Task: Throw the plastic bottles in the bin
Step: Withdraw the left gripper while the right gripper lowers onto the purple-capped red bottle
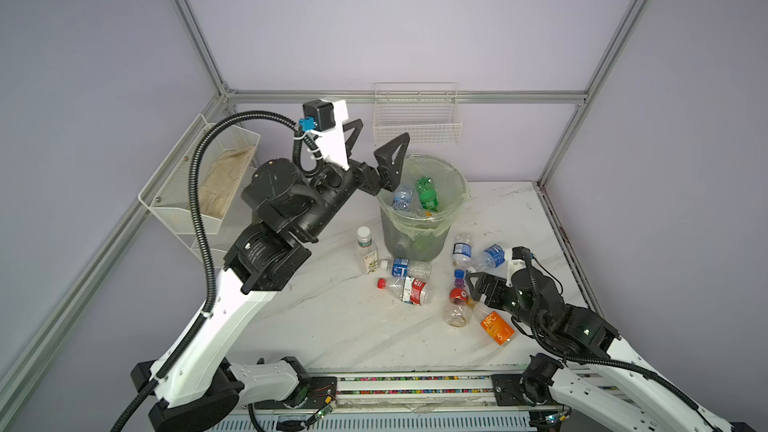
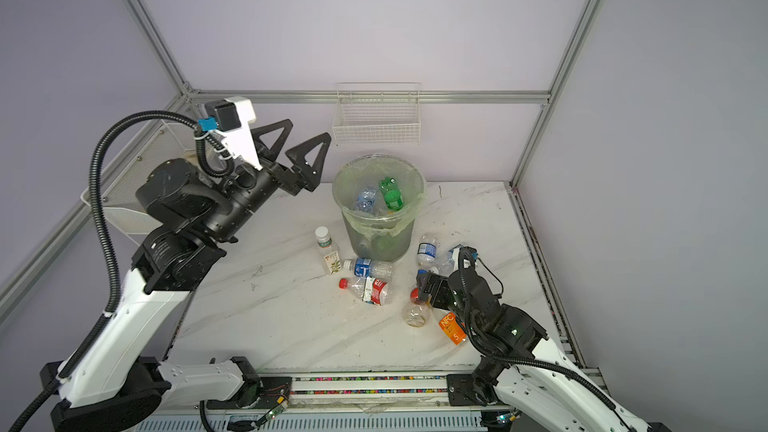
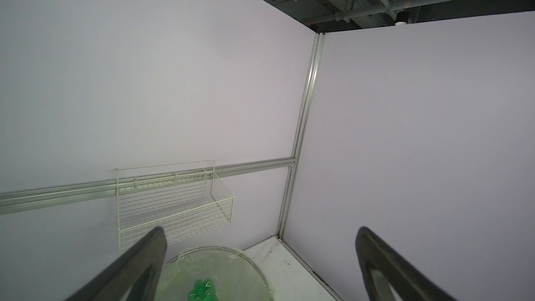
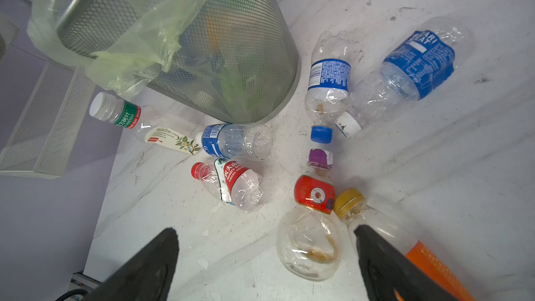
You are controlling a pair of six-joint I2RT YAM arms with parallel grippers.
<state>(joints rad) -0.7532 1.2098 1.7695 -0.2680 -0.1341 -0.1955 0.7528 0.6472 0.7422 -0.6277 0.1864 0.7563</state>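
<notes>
- White marble tabletop point(image 1: 324, 326), lilac walls, aluminium frame. Wire basket point(image 1: 417, 126) hangs on the back wall, mesh basket point(image 1: 178, 201) on the left wall.
- bin point(image 1: 417, 238) stands upright at the back middle of the table, green liner over the rim.
- Inside the bin: green bottle point(image 1: 428, 195) and a clear blue-label bottle point(image 1: 402, 198) on top; more show dimly through the wall.
- left gripper point(image 2: 308, 130) is raised up by the bin's left rim, jaws spread wide, nothing in them.
- right gripper point(image 4: 266, 231) is low over the table front-right of the bin, jaws wide apart, nothing clamped.
- Below it: round bottle point(image 4: 309, 241) with red label and purple cap. One finger overlaps the orange-label bottle point(image 1: 496, 326); contact unclear.
- On the table, in front of the bin: white-cap tea bottle point(image 1: 366, 253), blue-label bottle point(image 1: 405, 268), crushed red-cap bottle point(image 1: 409, 288).
- Just right of the bin: two blue-label bottles point(image 1: 462, 249) point(image 1: 494, 255), necks close together.
</notes>
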